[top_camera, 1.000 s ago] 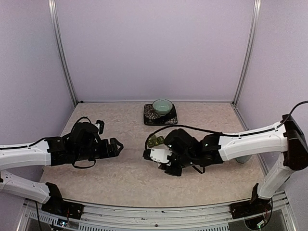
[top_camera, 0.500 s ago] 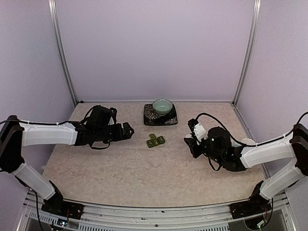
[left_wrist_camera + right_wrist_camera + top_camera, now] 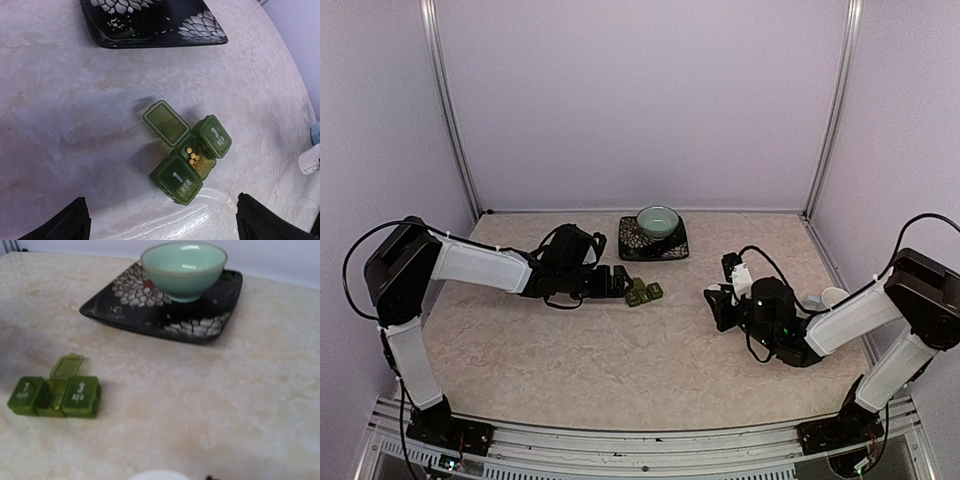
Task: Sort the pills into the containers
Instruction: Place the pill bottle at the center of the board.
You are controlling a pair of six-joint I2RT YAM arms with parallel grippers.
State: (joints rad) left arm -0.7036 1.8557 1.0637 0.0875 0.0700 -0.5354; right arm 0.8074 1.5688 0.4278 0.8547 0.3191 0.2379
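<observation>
The left gripper (image 3: 618,287) hangs low over the tabletop (image 3: 570,370), in front of and to the left of the black patterned plate (image 3: 670,250). Its jaws are spread wide and aimed at the containers (image 3: 642,292). That looks like a stance for bracketing the strip, either to steady it or to press a lid down, but nothing is gripped and I cannot tell if a fingertip touches it.

The containers lie flat on the tabletop just in front of the plate, apart from its near edge. They form a dark green translucent strip of three joined square boxes. One end box is marked 1 MON and the other 3 WED, both with lids down. The middle box has its lid (image 3: 166,122) thrown back, probably so that it can be filled, and a small cluster of yellow-orange pills (image 3: 194,161) sits inside.

On the plate stands a pale teal bowl (image 3: 658,220), which looks empty.

The right gripper (image 3: 716,308) is to the right of the plate and nearer the arm bases, well apart from it. Its jaws are closed on a white object. Its wrist camera faces the strip and the plate, and it is still moving, having carried the white object away from the strip.
</observation>
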